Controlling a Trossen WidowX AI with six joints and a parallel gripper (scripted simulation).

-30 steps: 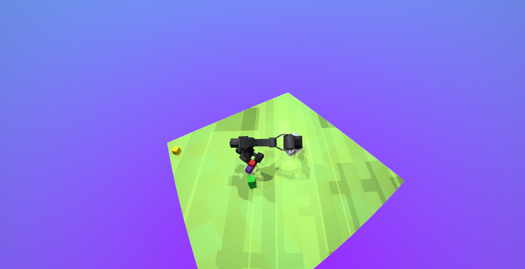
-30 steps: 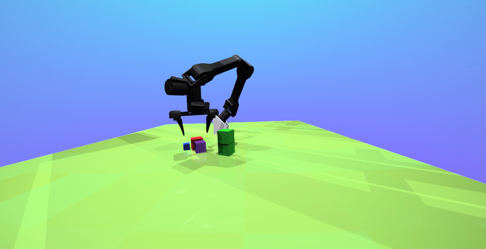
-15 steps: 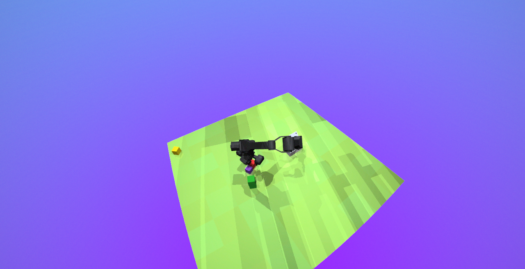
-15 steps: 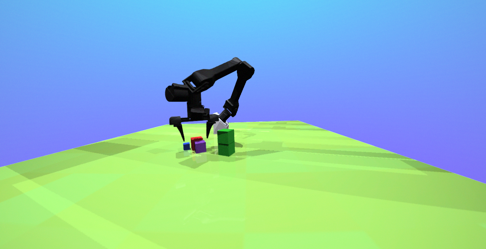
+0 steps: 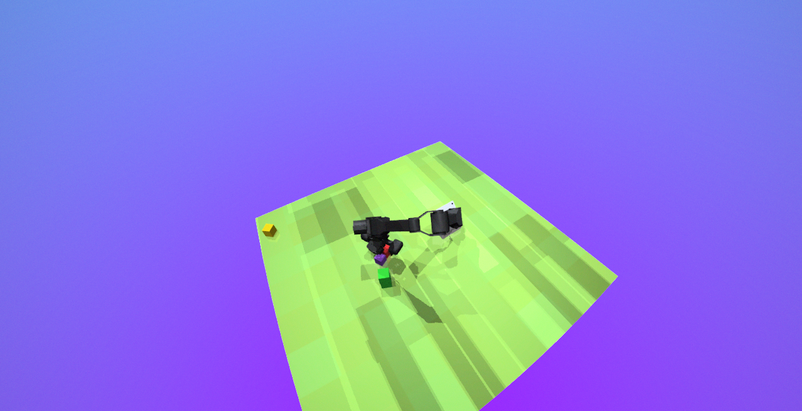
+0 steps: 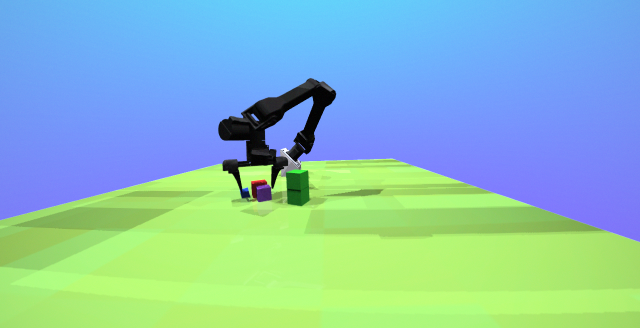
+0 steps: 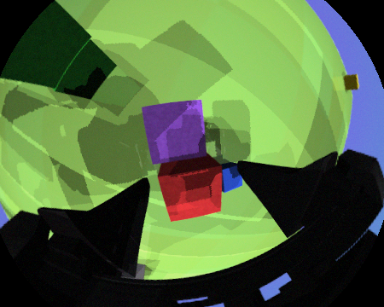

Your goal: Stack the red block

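The red block (image 7: 192, 188) lies on the green floor, touching a purple block (image 7: 175, 131) on one side and a small blue block (image 7: 232, 179) on the other. In the exterior view the red block (image 6: 258, 185) sits behind the purple block (image 6: 264, 192). My gripper (image 6: 256, 186) is open and low, its fingers straddling the red block with gaps on both sides; in the wrist view the gripper (image 7: 194, 190) has one finger at each side of the block. The green tower (image 6: 297, 186), two blocks high, stands upright just right of the gripper. It also shows in the top view (image 5: 384, 277).
A small yellow block (image 5: 269, 229) sits far off at the floor's corner; it also shows in the wrist view (image 7: 352, 82). The arm's white base (image 6: 290, 159) stands behind the green tower. The blue block (image 6: 245, 192) lies beside the left fingertip.
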